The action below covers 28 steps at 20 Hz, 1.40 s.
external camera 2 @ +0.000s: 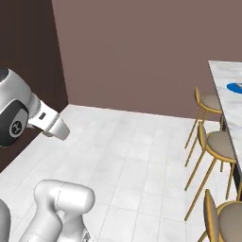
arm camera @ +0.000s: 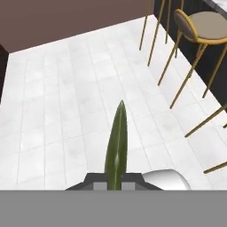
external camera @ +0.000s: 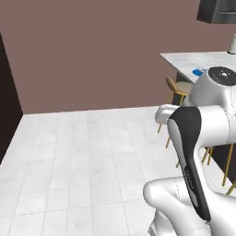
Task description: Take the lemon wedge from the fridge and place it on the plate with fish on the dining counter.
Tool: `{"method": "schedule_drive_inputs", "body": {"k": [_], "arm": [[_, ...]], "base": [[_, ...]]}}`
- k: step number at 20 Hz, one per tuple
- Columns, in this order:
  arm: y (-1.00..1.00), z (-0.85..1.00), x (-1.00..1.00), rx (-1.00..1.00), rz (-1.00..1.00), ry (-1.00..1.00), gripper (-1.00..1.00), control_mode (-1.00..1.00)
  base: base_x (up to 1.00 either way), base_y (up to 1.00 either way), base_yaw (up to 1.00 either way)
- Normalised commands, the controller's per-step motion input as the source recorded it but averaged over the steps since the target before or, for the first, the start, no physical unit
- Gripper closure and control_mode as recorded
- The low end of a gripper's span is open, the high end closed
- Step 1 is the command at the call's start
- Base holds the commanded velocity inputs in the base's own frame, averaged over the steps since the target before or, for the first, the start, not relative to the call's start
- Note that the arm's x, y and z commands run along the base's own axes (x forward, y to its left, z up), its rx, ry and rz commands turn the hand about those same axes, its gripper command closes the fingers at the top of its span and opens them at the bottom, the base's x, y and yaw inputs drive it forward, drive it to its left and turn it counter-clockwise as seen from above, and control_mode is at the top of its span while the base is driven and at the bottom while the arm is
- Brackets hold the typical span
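The plate (external camera 2: 235,87) lies on the dining counter (external camera 2: 226,75), stools (external camera 2: 219,143) beside it.

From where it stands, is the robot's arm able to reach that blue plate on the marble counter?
Probably not yet. The blue plate lies far along the marble counter, stools between; the end effector grips the lemon wedge over open floor.

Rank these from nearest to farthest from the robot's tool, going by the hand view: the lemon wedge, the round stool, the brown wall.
1. The lemon wedge, gripped in the tool itself, sticking up at bottom centre.
2. The round stool, upper right, standing on the tiled floor beside the dark counter base.
3. The brown wall, along the top, beyond the floor tiles.
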Motion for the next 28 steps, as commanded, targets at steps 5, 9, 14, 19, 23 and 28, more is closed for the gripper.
{"method": "schedule_drive_inputs", "body": {"k": [5,9,14,19,23,28], "arm": [[0.0,0.0,0.0,0.0,0.0,0.0,1.0,1.0],[0.0,0.0,0.0,0.0,0.0,0.0,1.0,1.0],[0.0,0.0,0.0,0.0,0.0,0.0,1.0,1.0],[0.0,0.0,0.0,0.0,0.0,0.0,1.0,1.0],[0.0,0.0,0.0,0.0,0.0,0.0,1.0,1.0],[0.0,0.0,0.0,0.0,0.0,0.0,1.0,1.0]], "base": [[1.0,0.67,-0.42],[1.0,0.67,-0.44],[1.0,0.65,-0.46],[1.0,0.71,-0.49],[1.0,0.79,-0.5],[1.0,0.9,-0.52]]}}
